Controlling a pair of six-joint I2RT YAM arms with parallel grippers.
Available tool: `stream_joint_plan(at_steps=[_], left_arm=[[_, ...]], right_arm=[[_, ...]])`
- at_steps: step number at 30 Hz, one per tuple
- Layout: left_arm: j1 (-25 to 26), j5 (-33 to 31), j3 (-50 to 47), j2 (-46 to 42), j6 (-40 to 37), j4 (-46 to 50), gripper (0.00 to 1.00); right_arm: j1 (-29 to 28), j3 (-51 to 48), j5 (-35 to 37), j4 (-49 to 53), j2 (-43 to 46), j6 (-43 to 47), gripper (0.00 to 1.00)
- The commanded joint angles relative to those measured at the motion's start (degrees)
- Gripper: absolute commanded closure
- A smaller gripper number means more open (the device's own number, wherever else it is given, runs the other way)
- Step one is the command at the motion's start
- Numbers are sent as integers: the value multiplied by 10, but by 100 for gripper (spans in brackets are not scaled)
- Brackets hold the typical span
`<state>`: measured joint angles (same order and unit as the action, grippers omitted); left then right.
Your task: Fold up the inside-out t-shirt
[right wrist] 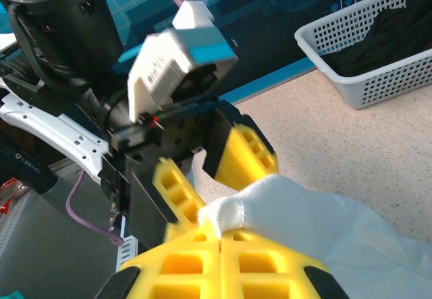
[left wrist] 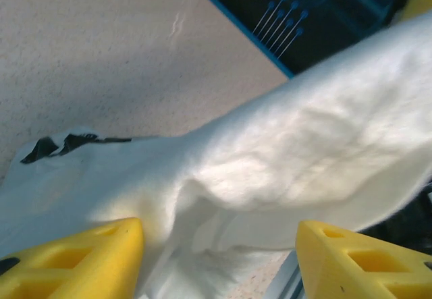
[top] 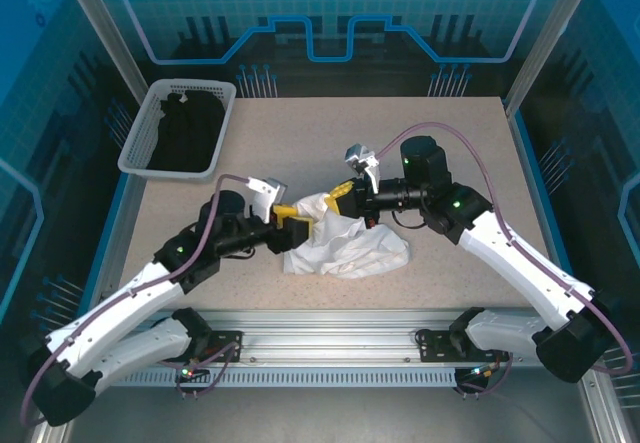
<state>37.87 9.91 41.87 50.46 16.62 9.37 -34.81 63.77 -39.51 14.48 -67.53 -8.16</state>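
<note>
The inside-out t-shirt [top: 345, 248] lies crumpled and white at the table's middle, one end lifted. In the right wrist view my right gripper [right wrist: 221, 238] has its yellow fingers pressed together on a hem edge of the t-shirt [right wrist: 317, 218]. My left gripper [top: 300, 225] faces my right gripper [top: 335, 198] closely. Its jaws stand apart on either side of the raised cloth, as the left gripper [right wrist: 212, 171] shows from the right wrist. In the left wrist view the t-shirt [left wrist: 304, 150] spans the left gripper [left wrist: 219, 245], touching one finger [left wrist: 88, 258]. A black print [left wrist: 61, 144] shows on the cloth.
A grey mesh basket [top: 215, 148] with a black garment [top: 185, 128] stands at the back left of the table; the basket [right wrist: 364, 83] also shows from the right wrist. Bare speckled tabletop [top: 450, 143] lies behind and to the right of the shirt.
</note>
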Motion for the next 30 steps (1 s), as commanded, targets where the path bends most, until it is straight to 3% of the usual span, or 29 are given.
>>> stream_joint_plan(at_steps=[1, 7, 14, 16, 18, 20, 22, 24, 27, 30], left_arm=[[5, -35, 21, 22, -29, -3, 40], [5, -58, 46, 78, -33, -7, 41], [5, -14, 66, 132, -42, -7, 36], [5, 8, 76, 154, -45, -7, 42], [4, 52, 84, 170, -45, -15, 60], [2, 121, 86, 166, -40, -36, 85], [-2, 190, 70, 137, -28, -69, 98], [-8, 246, 42, 100, -6, -115, 100], [-25, 280, 12, 60, 38, -174, 100], [-51, 286, 5, 50, 68, -191, 100]], right_arm=[[10, 10, -24, 10, -1, 11, 100], [33, 9, -47, 75, 19, 76, 100], [58, 0, -79, 79, 21, 92, 100], [63, -1, -79, 76, 23, 92, 100], [70, -5, -70, 78, 28, 92, 100], [78, -9, 2, 96, 37, 88, 100], [85, -14, 115, 123, 40, 70, 100], [85, -23, 214, 140, 38, 61, 100], [83, -26, 250, 146, 25, 54, 94], [66, 1, 308, 191, 13, 65, 81]])
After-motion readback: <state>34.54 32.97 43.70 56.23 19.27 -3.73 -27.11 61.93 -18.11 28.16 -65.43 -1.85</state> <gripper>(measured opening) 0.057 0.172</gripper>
